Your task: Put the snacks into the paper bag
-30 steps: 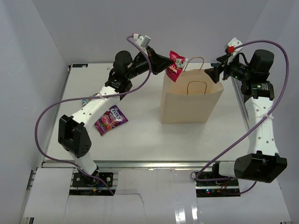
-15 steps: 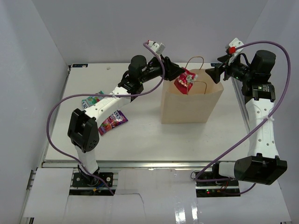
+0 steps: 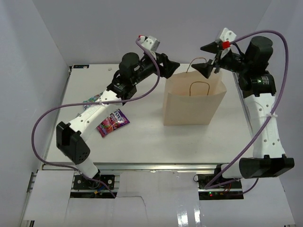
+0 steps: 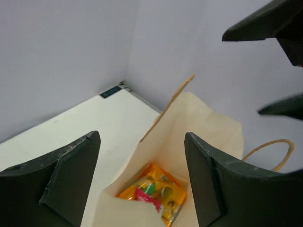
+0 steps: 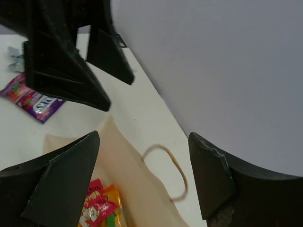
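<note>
The tan paper bag [image 3: 193, 105] stands upright at the table's middle right, mouth open. In the left wrist view an orange-yellow packet [image 4: 166, 193] lies at the bag's bottom with a pink-red packet [image 4: 143, 196] on top; the right wrist view shows the same pink-red packet [image 5: 96, 204]. A purple-magenta packet [image 3: 112, 122] lies on the table left of the bag, and a teal packet [image 3: 91, 101] shows partly behind the left arm. My left gripper [image 3: 173, 69] hangs open and empty at the bag's upper left rim. Over the bag's right rim my right gripper [image 3: 205, 58] is open and empty.
White walls close in the table at the back and on both sides. The bag's twisted loop handles [image 3: 200, 87] stand up at its mouth. Purple cables loop from both arms. The two grippers face each other across the bag's mouth, a short distance apart.
The left gripper carried the pink-red packet over the bag, opened and dropped it inside, then drew back to the left. The right gripper rose and tilted over the bag's right rim.
</note>
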Controlling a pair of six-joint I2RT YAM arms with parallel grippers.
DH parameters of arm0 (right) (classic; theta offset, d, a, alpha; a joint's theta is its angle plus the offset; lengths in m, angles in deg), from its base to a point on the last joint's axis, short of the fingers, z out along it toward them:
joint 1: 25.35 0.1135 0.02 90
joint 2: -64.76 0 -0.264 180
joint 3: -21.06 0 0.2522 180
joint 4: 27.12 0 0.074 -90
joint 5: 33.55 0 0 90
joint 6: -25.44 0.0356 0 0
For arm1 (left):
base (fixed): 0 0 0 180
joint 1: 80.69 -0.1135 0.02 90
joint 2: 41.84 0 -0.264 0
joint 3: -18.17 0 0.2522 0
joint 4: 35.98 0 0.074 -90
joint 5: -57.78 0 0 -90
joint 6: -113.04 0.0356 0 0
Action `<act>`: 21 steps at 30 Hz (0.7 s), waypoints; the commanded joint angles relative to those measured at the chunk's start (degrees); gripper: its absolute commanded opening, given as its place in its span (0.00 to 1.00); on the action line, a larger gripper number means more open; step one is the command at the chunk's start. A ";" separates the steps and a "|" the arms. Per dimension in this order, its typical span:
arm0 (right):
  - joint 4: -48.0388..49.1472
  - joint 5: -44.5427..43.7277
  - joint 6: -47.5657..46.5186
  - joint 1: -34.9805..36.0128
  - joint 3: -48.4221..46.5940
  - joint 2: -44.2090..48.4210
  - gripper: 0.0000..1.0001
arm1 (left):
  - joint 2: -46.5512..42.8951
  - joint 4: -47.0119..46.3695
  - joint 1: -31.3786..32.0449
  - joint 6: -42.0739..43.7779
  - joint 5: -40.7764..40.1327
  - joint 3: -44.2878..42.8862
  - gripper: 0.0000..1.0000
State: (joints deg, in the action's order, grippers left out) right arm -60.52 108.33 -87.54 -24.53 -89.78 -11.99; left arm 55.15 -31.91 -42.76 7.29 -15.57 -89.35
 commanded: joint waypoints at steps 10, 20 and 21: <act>-12.87 -4.33 -6.28 32.65 -16.39 -19.65 0.80 | -37.54 28.05 -0.58 8.55 -56.26 13.24 0.82; -10.17 -8.87 -15.75 45.65 -5.07 -29.41 0.82 | -52.77 36.14 -0.58 -2.26 -65.16 20.28 0.80; -8.07 -10.38 -19.87 46.72 -1.31 -30.29 0.82 | -52.87 37.11 -0.58 -2.79 -64.81 20.10 0.80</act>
State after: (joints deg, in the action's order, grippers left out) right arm -71.66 102.29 -98.89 19.16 -96.05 -39.90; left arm 2.03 0.24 -43.24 8.02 -78.37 -69.98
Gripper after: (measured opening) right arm 0.819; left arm 0.797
